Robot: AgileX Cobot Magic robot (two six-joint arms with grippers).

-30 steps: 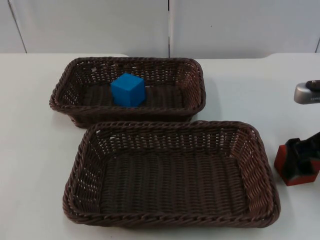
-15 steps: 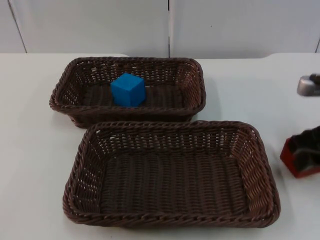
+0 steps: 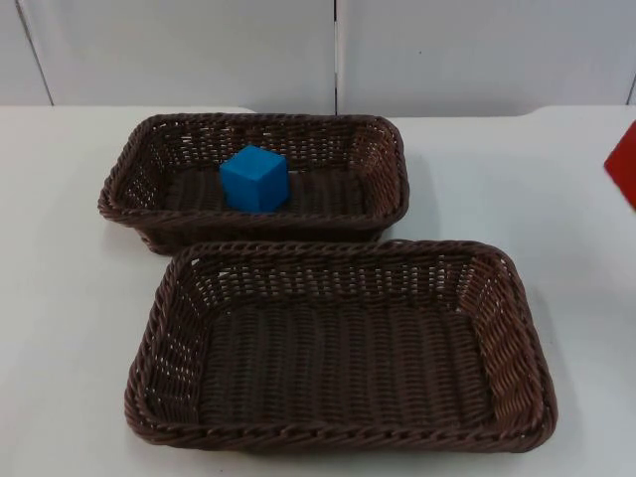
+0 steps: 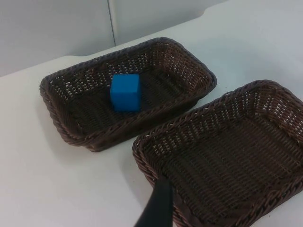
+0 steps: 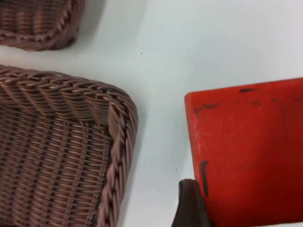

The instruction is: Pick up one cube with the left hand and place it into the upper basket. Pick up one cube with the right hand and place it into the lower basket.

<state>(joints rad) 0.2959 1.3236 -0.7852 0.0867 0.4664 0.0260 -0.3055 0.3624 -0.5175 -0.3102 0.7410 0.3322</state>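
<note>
Blue cube [image 3: 254, 178]: it sits on the floor of the upper basket [image 3: 129, 164], a little toward its left half and near the back wall. So I judge the left-hand half of the task as finished.

Red cube [image 5: 246, 151]: I hold it with my right gripper [image 5: 191, 208]. In the right wrist view it stands very close to the camera, and one black fingertip presses on its face. In the top view I see only a red corner [image 3: 623, 164] at the right edge, well apart from both baskets.

Right gripper: pinching the red cube, I believe, although the second finger is hidden behind the cube. The cube seems lifted from the white table [image 3: 60, 298], because it looks large over the surface beside the basket's corner.

Left gripper [image 4: 156, 210]: it waits off to the left of the baskets, out of the top view. I see only one dark fingertip, so I cannot tell if the fingers are spread or together.

Lower basket: it holds no cube. It lies just in front of the upper basket, their rims almost touching.

Next need: I must carry the red cube to the left, over the rim [image 5: 120, 132] of the lower basket, high enough to clear the woven edge, and then release it.
</note>
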